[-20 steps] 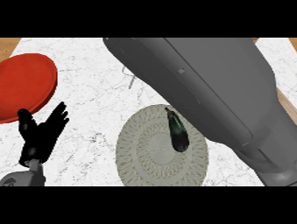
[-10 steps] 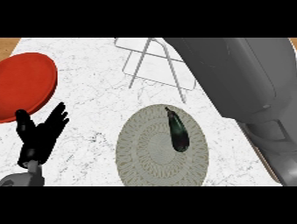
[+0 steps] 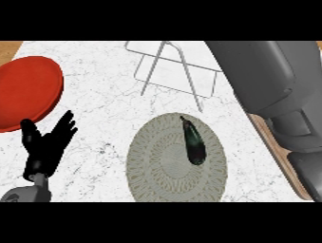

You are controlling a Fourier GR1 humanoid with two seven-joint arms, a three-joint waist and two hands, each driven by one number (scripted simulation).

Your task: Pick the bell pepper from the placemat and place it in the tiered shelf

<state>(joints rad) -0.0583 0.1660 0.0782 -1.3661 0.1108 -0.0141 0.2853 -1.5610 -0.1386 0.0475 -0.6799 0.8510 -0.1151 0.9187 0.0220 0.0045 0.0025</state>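
Bell pepper point(image 3: 193, 141) on placemat point(image 3: 156, 175), apparently apart from left hand point(image 3: 45, 144)

Pepper point(image 3: 193, 141) on placemat point(image 3: 156, 175); shelf point(image 3: 174, 71) behind (plate point(image 3: 16, 92) far left).

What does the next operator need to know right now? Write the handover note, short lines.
Left robot hand: open, fingers up, resting at lower left near the red plate.
Right robot hand: not in view; only its grey forearm shows at the right.
Bell pepper: a dark, elongated thing lying on the round placemat, untouched.
Tiered shelf: wire frame at the counter's far side; nothing seen in it.
Done: nothing yet.
Left: grasp the pepper, carry it to the shelf, release.
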